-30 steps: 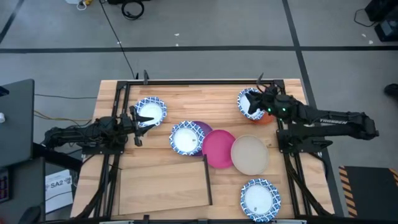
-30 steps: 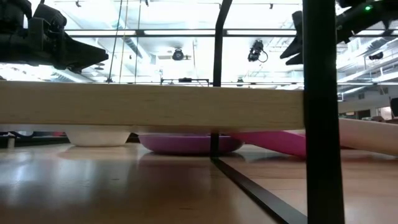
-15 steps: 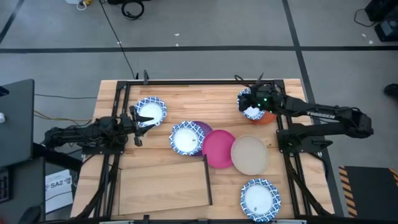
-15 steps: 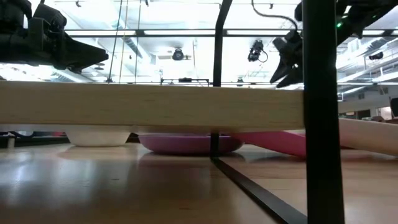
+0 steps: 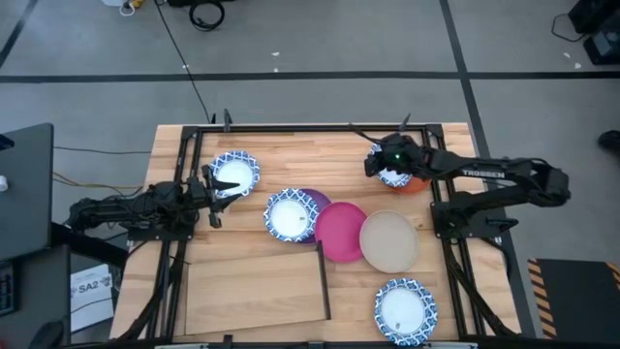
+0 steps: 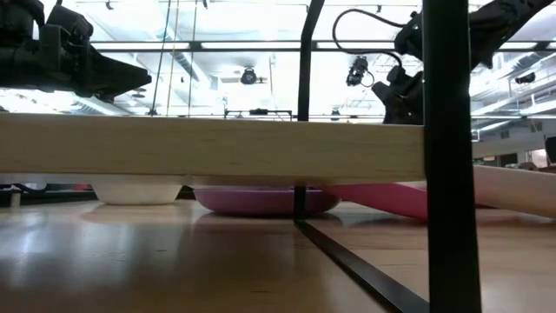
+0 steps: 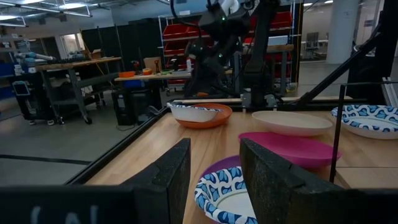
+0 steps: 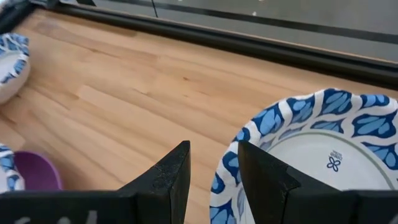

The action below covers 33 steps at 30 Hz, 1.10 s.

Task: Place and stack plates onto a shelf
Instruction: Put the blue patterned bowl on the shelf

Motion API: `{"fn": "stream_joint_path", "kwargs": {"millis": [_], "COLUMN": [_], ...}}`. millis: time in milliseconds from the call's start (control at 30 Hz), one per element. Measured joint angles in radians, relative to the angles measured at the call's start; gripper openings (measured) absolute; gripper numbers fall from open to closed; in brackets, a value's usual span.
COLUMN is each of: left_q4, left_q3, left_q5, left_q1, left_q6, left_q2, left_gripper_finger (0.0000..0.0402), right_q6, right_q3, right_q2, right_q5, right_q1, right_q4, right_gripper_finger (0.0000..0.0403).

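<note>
A flat pale plywood shelf (image 5: 257, 286) is seen at the near edge of the table, with a round white plate with a blue rim (image 5: 405, 310) beside it. Farther back, the left gripper (image 5: 215, 182) is held with fingers spread and empty, just beside another blue-rimmed plate (image 5: 235, 174). Farthest back, the right gripper (image 8: 212, 149) is spread at the rim of a blue-rimmed plate (image 8: 311, 155) lying in an orange plate (image 5: 415, 184).

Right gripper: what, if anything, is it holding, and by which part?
Nothing is held. The right gripper hovers with its jaws apart and nothing between them, just beside the rim of a blue-patterned plate.
</note>
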<state>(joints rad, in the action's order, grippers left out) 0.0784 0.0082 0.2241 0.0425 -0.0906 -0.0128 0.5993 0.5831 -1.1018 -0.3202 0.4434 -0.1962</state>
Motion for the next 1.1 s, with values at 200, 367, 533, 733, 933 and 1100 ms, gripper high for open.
{"fn": "stream_joint_path", "kwargs": {"millis": [200, 367, 533, 733, 933, 1100], "left_q4": [0.0, 0.0, 0.0, 0.0, 0.0, 0.0], "left_q3": [0.0, 0.0, 0.0, 0.0, 0.0, 0.0], "left_q5": [0.0, 0.0, 0.0, 0.0, 0.0, 0.0], "left_q1": [0.0, 0.0, 0.0, 0.0, 0.0, 0.0], "left_q6": [0.001, 0.001, 0.002, 0.002, 0.003, 0.003], "left_q2": [0.0, 0.0, 0.0, 0.0, 0.0, 0.0], "left_gripper_finger": [0.0146, 0.0146, 0.0146, 0.0146, 0.0146, 0.0146], "right_q6": [0.0, 0.0, 0.001, 0.035, 0.036, 0.036], "right_q3": [0.0, 0.0, 0.0, 0.0, 0.0, 0.0], "right_q2": [-0.035, -0.047, -0.047, -0.07, -0.129, -0.166], "right_q5": [-0.019, -0.042, -0.054, -0.054, -0.052, -0.049], "right_q1": [0.0, 0.0, 0.0, 0.002, 0.002, 0.002], "right_q4": [-0.001, -0.002, -0.002, -0.002, -0.002, -0.001], "right_gripper_finger": [0.014, 0.014, 0.014, 0.014, 0.014, 0.014]}}
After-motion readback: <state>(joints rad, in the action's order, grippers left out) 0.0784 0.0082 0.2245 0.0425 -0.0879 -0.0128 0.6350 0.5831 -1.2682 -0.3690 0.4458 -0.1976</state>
